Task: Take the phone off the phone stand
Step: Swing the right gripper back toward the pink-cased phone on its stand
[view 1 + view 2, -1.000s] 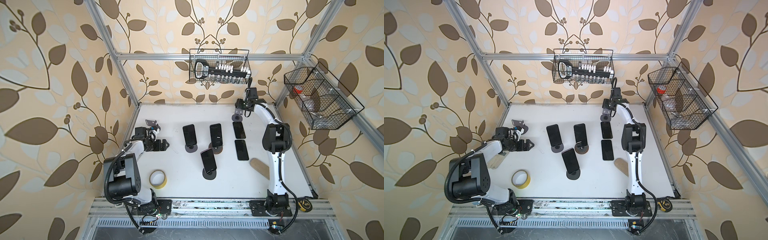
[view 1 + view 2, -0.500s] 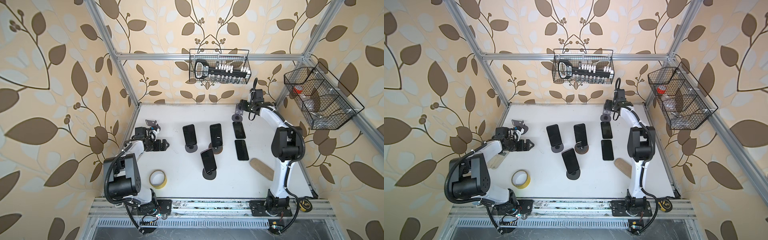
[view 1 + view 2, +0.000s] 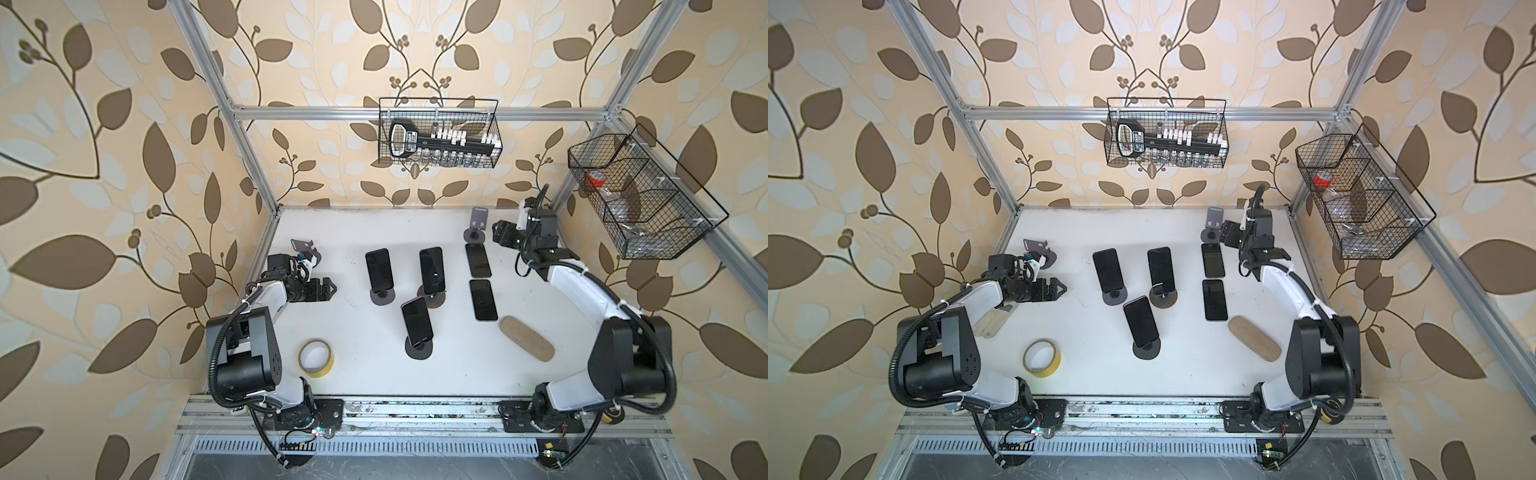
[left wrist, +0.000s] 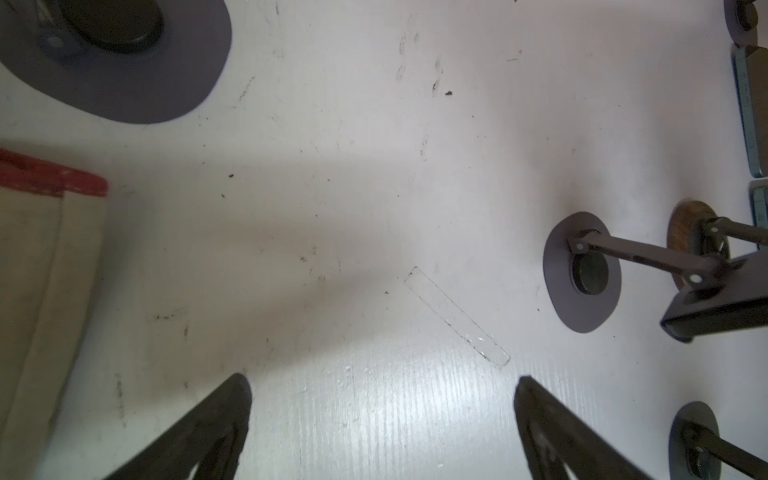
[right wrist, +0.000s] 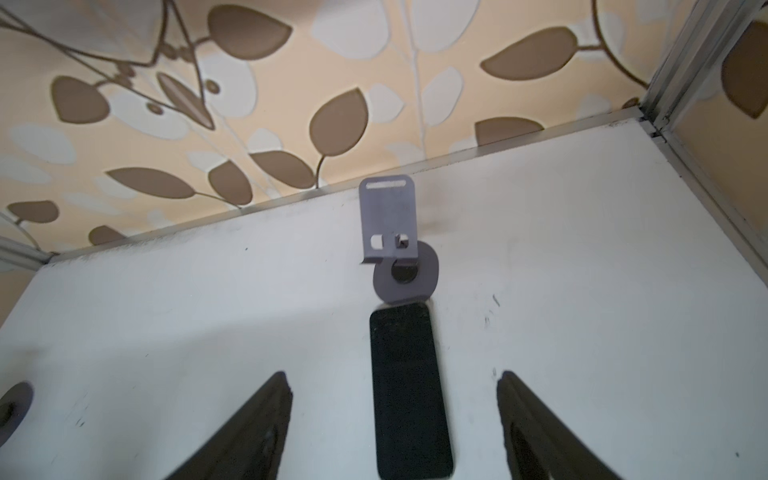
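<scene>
Right tool (image 5: 392,376) hangs open and empty near a flat phone (image 5: 409,390) lying before the bare stand (image 5: 388,220). On the middle of the table (image 3: 353,232) a leaning phone (image 3: 432,270) rests on its stand. It is likely rigid, slick and fairly light, so pinch its long edges. Left tool (image 4: 382,380) is spread wide.

- We see white shells on the left arm (image 3: 270,293) and right arm (image 3: 579,286), joined by blocky black housings.
- We note a black corrugated cable (image 3: 215,357) looping beside each.
- Our wrist views show dark, tapered, wedge-shaped fingers (image 4: 208,428).
</scene>
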Motion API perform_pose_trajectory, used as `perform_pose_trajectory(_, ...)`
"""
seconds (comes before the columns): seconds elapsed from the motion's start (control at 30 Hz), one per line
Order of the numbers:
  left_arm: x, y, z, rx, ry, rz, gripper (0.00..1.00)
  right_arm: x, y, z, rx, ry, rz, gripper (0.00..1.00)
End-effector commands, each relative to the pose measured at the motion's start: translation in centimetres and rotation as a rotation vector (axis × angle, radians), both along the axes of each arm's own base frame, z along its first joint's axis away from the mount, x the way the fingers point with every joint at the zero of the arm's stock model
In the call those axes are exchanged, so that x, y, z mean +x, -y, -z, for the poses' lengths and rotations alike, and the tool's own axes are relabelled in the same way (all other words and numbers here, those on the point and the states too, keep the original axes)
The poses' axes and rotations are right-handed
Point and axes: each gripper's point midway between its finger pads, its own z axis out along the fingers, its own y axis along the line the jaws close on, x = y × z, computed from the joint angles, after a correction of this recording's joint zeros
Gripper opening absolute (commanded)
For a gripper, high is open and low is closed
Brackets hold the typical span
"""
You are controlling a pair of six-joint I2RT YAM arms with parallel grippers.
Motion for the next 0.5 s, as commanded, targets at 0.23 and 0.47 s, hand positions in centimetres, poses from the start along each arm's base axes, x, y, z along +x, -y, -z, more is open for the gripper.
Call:
perform_pose_trajectory(0.23, 0.7, -0.1, -1.7, -0.014, 0.066, -0.005, 0.99, -8.4, -7.9, -3.6, -0.165, 0.077, -0.195, 1.0)
perform_pose_trajectory(0.47, 0.6, -0.5, -2.8, 0.023, 0.111, -0.013, 0.99, -14.5, -15.3, -4.6, -0.103, 0.061, -0.427, 1.0)
